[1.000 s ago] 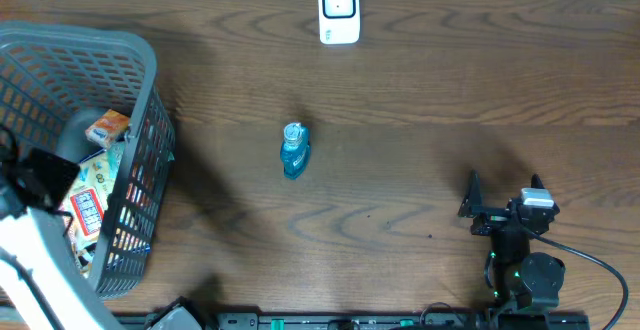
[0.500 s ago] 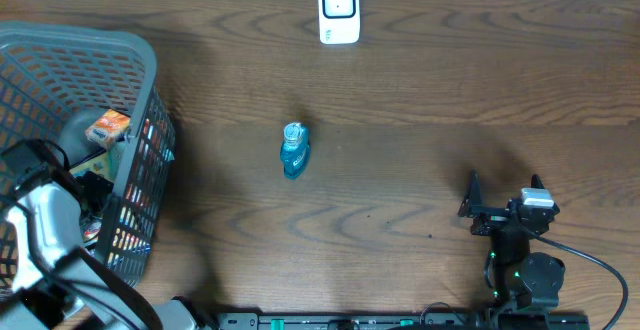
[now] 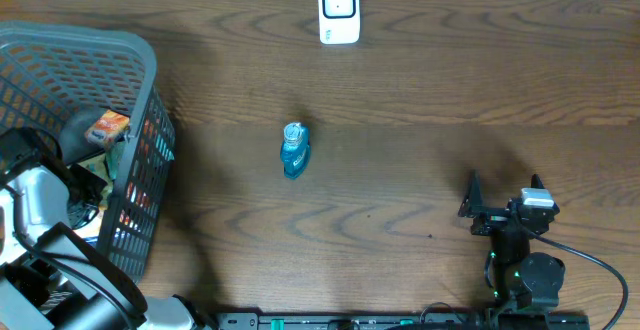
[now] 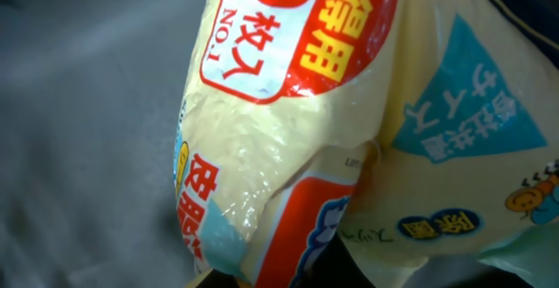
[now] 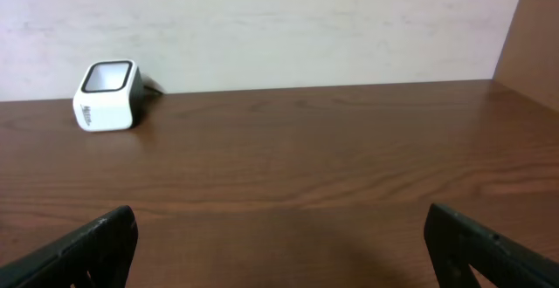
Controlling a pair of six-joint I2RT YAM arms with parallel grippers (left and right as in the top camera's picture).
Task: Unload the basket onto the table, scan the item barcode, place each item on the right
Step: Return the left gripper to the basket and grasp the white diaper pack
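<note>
Item, yellow packet (image 4: 288,122): lay in the grey basket (image 3: 90,55) on your left. Your left gripper (image 3: 75,192): sat in that basket, jaws closed; grip on packet unclear. Your right gripper (image 3: 502,195): jaws stood wide apart.

A grey plastic mesh basket (image 3: 100,50) stands at the left edge of the dark wooden table (image 3: 450,100), with a small orange packet (image 3: 107,127) inside it and the left arm (image 3: 40,210) reaching into it from the near side. A blue plastic bottle (image 3: 295,150) sits near the table's middle, well right of the basket. A white box-shaped barcode scanner (image 3: 339,10) stands behind the bottle at the far edge. The right gripper (image 3: 505,185) is at the near right, well apart from all three.
</note>
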